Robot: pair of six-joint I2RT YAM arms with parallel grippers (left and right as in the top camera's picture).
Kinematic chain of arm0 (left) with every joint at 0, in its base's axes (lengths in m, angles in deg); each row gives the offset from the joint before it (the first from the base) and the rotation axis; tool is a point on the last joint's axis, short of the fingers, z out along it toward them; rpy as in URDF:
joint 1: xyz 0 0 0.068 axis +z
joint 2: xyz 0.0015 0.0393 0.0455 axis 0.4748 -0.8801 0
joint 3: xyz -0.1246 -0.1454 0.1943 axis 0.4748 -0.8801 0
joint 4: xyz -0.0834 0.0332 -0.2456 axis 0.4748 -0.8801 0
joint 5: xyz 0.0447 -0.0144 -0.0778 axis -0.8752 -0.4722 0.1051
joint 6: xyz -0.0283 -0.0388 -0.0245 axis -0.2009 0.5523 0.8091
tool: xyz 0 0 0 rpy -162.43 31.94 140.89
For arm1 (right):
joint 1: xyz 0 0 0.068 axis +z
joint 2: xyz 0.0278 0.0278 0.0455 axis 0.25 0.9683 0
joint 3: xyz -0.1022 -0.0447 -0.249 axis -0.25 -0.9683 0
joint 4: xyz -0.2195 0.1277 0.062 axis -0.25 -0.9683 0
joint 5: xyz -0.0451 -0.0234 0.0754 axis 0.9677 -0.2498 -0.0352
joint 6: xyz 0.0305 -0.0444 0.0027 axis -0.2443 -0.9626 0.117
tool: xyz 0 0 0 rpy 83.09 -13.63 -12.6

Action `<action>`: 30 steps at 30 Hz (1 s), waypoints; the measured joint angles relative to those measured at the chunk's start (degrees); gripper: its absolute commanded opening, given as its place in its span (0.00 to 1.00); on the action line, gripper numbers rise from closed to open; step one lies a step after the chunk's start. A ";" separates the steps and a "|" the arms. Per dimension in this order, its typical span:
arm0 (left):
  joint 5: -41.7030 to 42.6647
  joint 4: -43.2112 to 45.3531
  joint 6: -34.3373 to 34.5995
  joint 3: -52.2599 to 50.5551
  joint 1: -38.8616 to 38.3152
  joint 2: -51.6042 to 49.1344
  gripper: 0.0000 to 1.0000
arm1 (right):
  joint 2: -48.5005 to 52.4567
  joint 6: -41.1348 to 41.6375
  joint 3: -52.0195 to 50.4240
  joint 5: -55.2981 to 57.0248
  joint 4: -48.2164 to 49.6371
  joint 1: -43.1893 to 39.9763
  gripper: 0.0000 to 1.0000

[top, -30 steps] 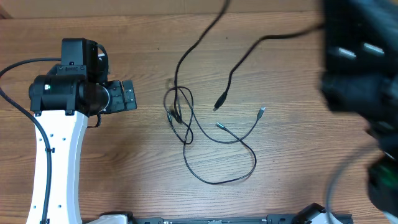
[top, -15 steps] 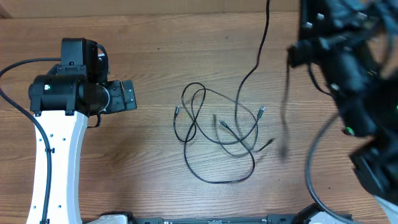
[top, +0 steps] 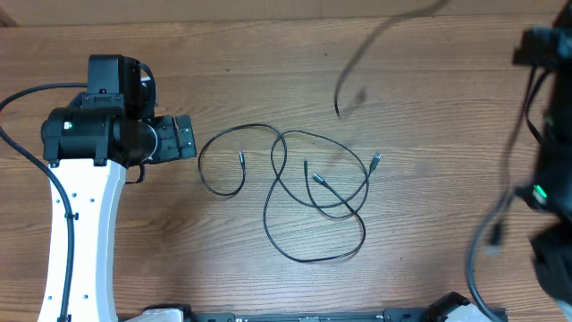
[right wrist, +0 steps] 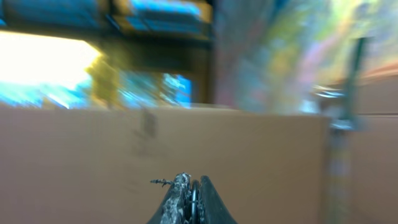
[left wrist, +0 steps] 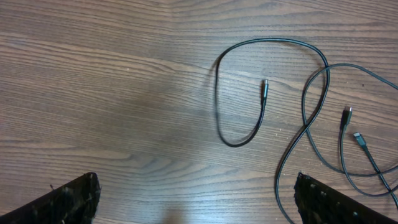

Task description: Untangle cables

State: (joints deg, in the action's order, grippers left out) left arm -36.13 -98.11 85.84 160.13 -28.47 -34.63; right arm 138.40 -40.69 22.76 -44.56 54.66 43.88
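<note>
Draw lifted cable (top: 338,100) clear quickly in pinched-shut right gripper (right wrist: 192,198); pin centre tangle (top: 315,181) with wide-open, empty left gripper (top: 186,138).

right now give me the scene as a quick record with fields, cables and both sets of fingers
table: brown wood
cables: thin black cords lying in loose overlapping loops, mid-table
plug: metal tip, lying inside the leftmost loop
raised cable: blurred, in the air near the far edge
left fingers: open, wide apart, touching nothing
right fingers: closed together; view blurred, so a hold is unclear
</note>
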 measured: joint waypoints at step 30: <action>0.00 0.00 0.00 0.00 0.00 0.04 0.99 | 37.11 25.62 -0.17 -29.81 -33.75 -65.18 0.25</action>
State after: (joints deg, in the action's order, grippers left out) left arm -36.13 -98.11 85.84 160.13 -28.47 -34.59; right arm 175.51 -15.07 22.59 -74.37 20.91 -21.29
